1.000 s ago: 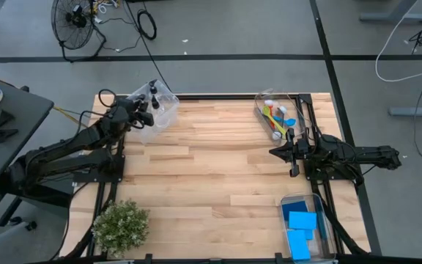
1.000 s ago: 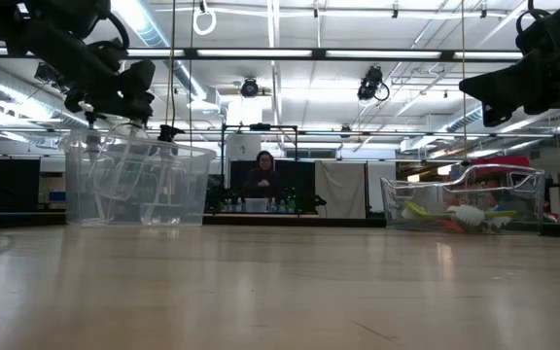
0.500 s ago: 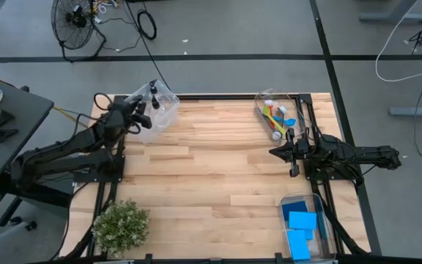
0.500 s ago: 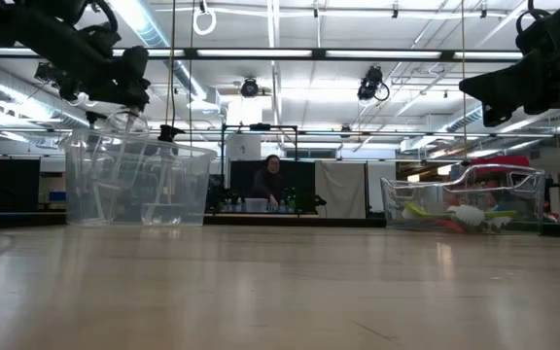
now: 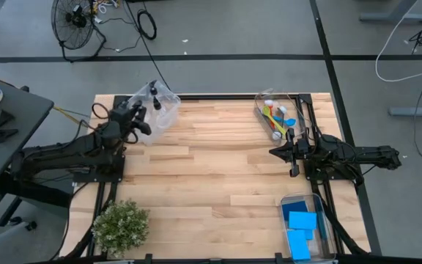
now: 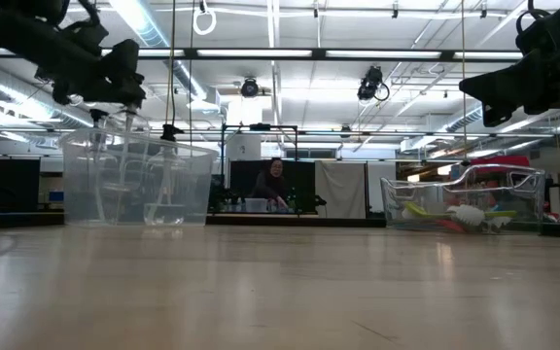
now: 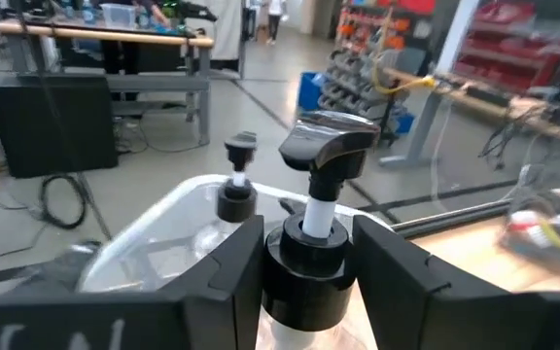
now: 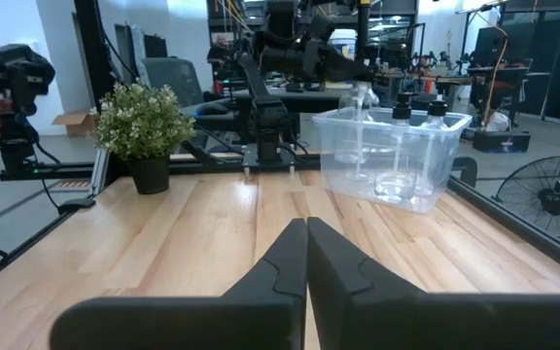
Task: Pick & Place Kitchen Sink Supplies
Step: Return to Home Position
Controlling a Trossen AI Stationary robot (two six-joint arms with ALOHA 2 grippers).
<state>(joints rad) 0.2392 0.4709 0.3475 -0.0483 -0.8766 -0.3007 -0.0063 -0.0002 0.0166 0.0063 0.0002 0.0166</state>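
My left gripper (image 5: 139, 119) is at the far left of the table, shut on a small clear bottle with a black pump top (image 7: 321, 160). It stands at the near-left corner of a clear bin (image 5: 158, 105) that holds two more bottles (image 8: 397, 109). The low view shows the gripper (image 6: 115, 89) above the bin's rim. My right gripper (image 5: 291, 152) waits shut at the table's right side, touching nothing. Brushes (image 5: 277, 117) lie in a clear bin at the far right. Blue sponges (image 5: 302, 222) lie in a bin at the near right. My left gripper pinches the bottle at its black collar (image 7: 304, 270), just under the pump head, between its two fingers. The fingers (image 7: 236, 267) lie about level and come from the table's left. The bottle stands upright, off the table; the bin's wall hides its base.
A potted plant (image 5: 121, 224) stands at the near left corner. The middle of the wooden table (image 5: 211, 169) is bare. A person (image 6: 275, 183) stands in the room beyond the table's far edge.
My left gripper has moved only a little, rising slightly, and has swung a little about. The bin has stayed in place.
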